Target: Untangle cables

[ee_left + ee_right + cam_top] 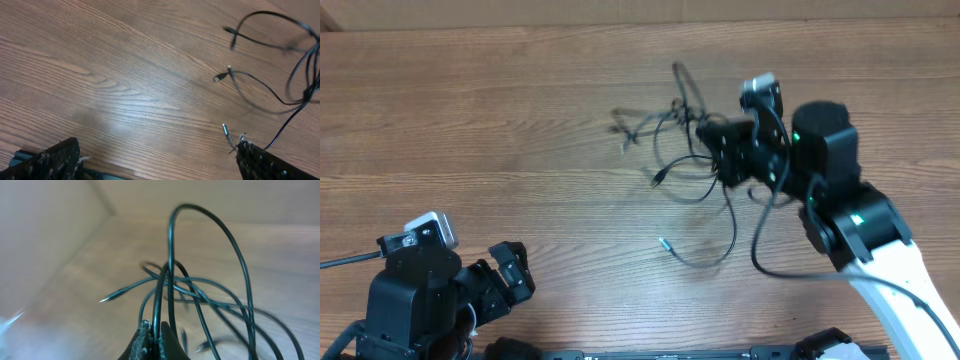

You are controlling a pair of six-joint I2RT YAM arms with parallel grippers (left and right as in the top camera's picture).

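The cables are thin black cords tangled in loops at the table's middle right, with small plugs sticking out and one silver-tipped end lying nearer the front. My right gripper is shut on the cables at the knot; in the right wrist view one cord is pinched between the fingers and loops rise above it. My left gripper is open and empty at the front left, far from the tangle. The left wrist view shows the cables to the upper right of the spread fingers.
The wooden table stretches to the left and back. The right arm's thicker black cable loops over the table beside the tangle. The table's back edge runs far behind the left arm's base.
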